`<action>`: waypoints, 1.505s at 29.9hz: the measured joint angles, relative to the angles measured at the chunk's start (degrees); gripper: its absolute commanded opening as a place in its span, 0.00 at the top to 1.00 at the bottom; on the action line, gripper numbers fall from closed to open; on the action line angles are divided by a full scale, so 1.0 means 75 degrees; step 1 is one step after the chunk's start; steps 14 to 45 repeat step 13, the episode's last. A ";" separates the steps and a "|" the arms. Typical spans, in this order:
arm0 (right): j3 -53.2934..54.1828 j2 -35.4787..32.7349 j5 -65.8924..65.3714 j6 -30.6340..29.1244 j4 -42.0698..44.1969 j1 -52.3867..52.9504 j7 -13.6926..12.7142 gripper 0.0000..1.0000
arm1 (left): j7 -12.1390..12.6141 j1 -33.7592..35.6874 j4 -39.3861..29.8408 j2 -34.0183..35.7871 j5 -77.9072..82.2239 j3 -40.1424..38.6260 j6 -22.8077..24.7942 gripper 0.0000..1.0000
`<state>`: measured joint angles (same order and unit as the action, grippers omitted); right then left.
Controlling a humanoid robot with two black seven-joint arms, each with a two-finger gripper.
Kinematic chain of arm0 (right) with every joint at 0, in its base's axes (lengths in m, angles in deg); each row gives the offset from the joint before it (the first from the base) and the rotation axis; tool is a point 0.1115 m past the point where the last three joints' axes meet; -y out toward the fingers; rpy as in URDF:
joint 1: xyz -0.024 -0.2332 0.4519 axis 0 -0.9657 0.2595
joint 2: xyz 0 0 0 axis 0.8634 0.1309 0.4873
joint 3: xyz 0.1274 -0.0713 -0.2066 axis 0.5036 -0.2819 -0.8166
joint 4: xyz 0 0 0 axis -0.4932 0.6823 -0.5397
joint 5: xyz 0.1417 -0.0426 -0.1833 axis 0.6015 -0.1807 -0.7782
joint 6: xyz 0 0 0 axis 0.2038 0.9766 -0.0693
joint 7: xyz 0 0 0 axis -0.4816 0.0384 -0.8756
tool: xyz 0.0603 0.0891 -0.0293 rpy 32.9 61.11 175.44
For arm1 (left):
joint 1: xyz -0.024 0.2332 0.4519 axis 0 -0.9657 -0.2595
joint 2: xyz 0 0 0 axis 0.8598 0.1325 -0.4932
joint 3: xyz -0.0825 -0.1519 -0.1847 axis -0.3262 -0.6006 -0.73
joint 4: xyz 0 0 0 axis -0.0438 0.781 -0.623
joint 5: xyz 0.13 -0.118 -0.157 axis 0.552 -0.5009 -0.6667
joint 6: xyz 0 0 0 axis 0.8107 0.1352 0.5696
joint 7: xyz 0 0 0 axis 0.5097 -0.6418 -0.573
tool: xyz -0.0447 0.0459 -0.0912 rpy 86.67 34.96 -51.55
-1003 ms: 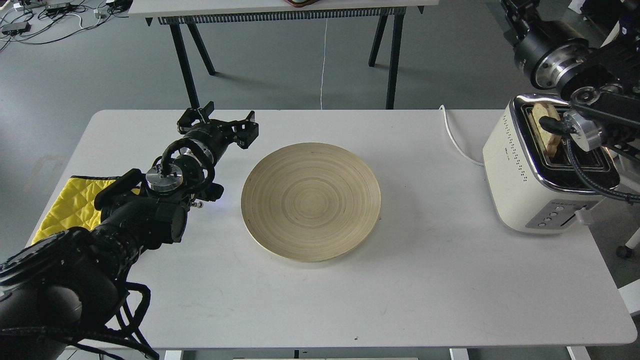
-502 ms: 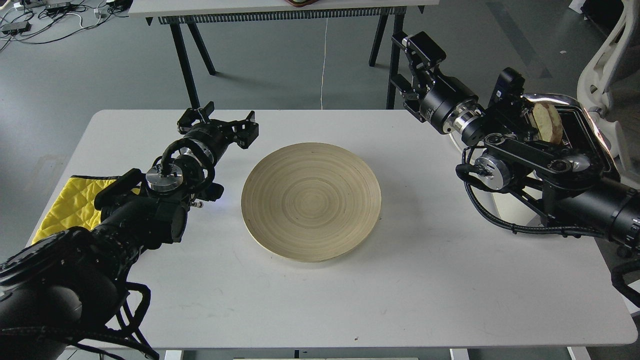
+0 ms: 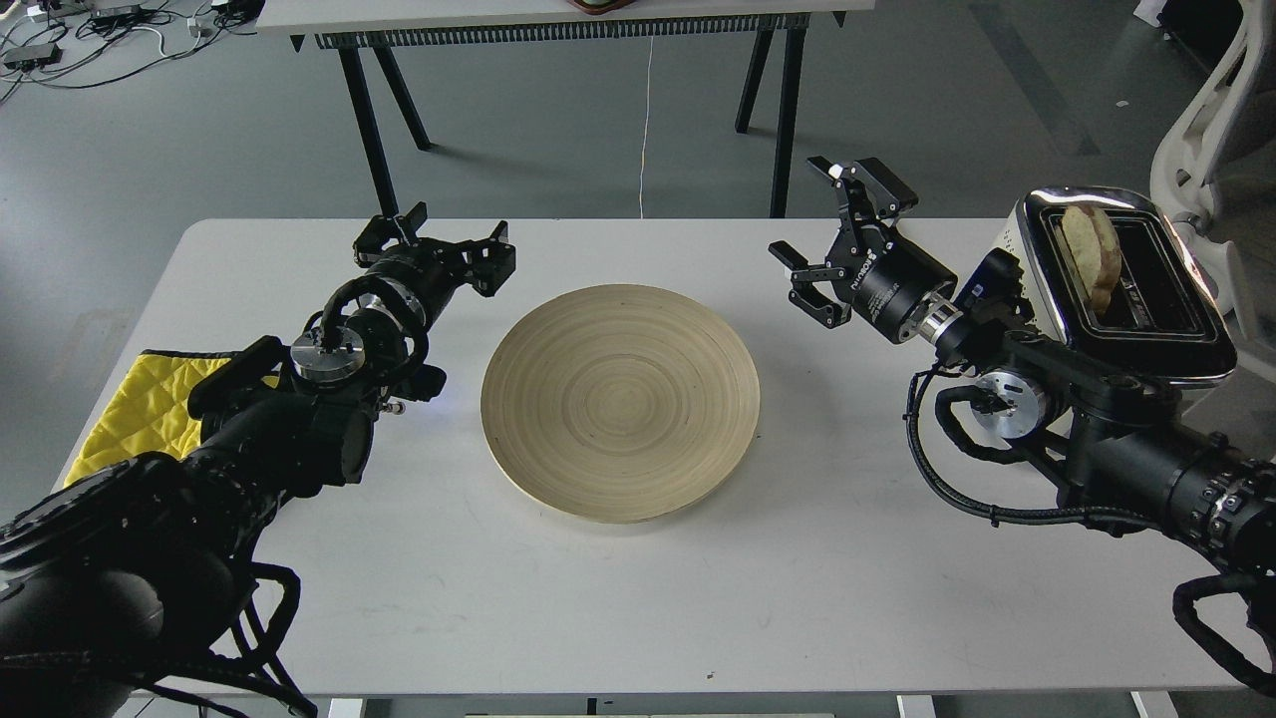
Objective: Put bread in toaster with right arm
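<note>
Bread [image 3: 1090, 254] stands upright in the left slot of the toaster [image 3: 1166, 349], upper part protruding above the chrome top, at 3 o'clock of the tabletop [image 3: 638, 598]. Right end effector [image 3: 840, 239] sits at 9 o'clock of the toaster, clear of the bread, fingers spread apart and holding nothing. Left end effector [image 3: 436, 242] (near the 10 o'clock edge of the wooden plate [image 3: 620, 401]) also has its fingers apart and holds nothing. Yellow cloth [image 3: 140, 404] lies at the tabletop's 9 o'clock edge.
</note>
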<state>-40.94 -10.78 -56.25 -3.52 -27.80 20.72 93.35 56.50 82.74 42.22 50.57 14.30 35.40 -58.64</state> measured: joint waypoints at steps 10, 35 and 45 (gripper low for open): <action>0.0075 0.0081 0.0046 0.0039 -0.0075 -0.0033 0.0000 0.00 | 0.0000 0.0000 0.0000 0.0000 0.0000 0.0000 0.0000 0.00; 0.0109 0.0082 0.0047 0.0064 -0.0063 -0.0021 0.0000 0.00 | 0.0000 0.0000 0.0000 0.0000 0.0000 0.0000 0.0000 0.00; 0.0109 0.0082 0.0047 0.0064 -0.0063 -0.0021 0.0000 0.00 | 0.0000 0.0000 0.0000 0.0000 0.0000 0.0000 0.0000 0.00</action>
